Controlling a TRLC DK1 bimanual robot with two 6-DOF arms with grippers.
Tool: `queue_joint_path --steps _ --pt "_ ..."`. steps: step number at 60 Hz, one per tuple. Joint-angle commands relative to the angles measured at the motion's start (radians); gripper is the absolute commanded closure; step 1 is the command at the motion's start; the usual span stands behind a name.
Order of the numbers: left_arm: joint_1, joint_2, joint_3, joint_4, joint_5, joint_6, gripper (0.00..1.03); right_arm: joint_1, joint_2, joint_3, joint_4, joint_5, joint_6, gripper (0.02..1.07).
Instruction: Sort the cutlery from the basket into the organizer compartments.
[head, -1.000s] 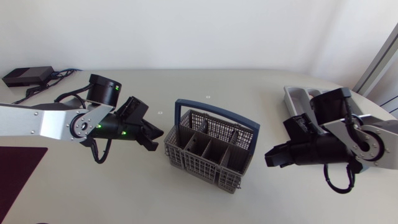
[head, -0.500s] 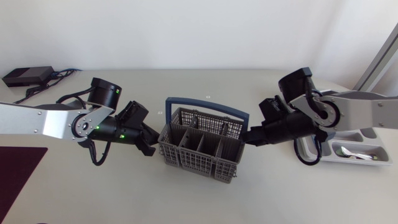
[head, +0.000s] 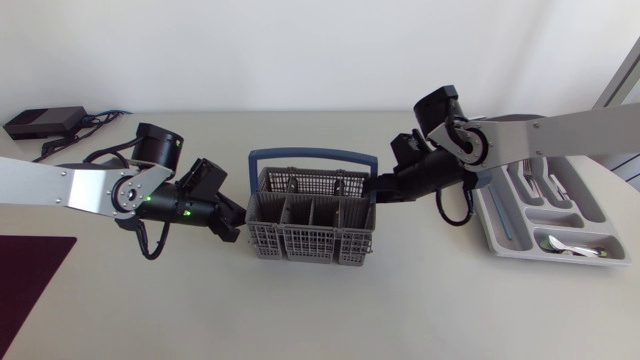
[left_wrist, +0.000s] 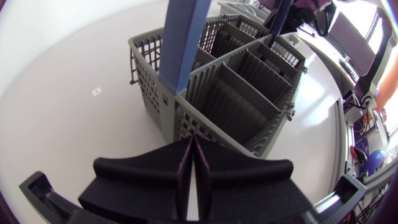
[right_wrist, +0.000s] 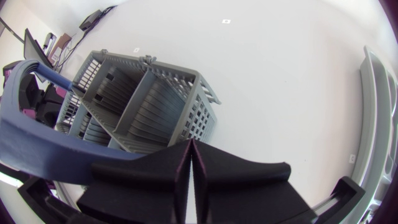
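The basket (head: 310, 228) stands upright in the middle of the tabletop (head: 330, 310), its blue handle (head: 312, 154) arched over it, well apart from the organizer (head: 497, 215) off to your right. No cutlery shows in the basket compartments that either wrist view looks into, though the deep corners are dark. Your left gripper (head: 236, 226) sits low at the basket's left end, touching the mesh wall or just short of it; you cannot tell which. Your right gripper (head: 380, 189) is just beside the right end, near the foot of the handle. Both are clenched, fingers pressed flat together with nothing between them.

The main risk, as it looks from here, is the basket itself. It is light plastic mesh, and with a shut gripper at each end, an uneven push would likely slide or twist it across the tabletop, or tip it. A fingertip could also catch in the mesh or under the handle and drag the whole thing along. With fingers clenched you can pick nothing up, so open them before reaching in. If the basket really is empty, reaching in gains you nothing.

Count: one basket with one handle, one organizer, two grippers. In the organizer you can make out one spoon (head: 562, 243) in the near compartment; the pieces farther back are too small to count. Away to your left lie one black box (head: 40, 122) and one dark red mat (head: 28, 262).
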Motion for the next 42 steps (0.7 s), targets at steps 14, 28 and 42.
queue_joint_path --steps 14,28,42 --pt "-0.009 0.063 0.098 0.003 0.026 0.013 1.0 0.004 0.091 0.132 -0.011 -0.002 0.041 1.02" --pt "-0.012 0.083 0.123 0.001 0.026 0.007 1.0 -0.005 0.103 0.137 -0.013 -0.002 0.043 1.02" --pt "-0.012 0.086 0.126 -0.012 0.026 0.007 1.0 -0.004 0.088 0.12 -0.013 0.0 0.047 1.02"
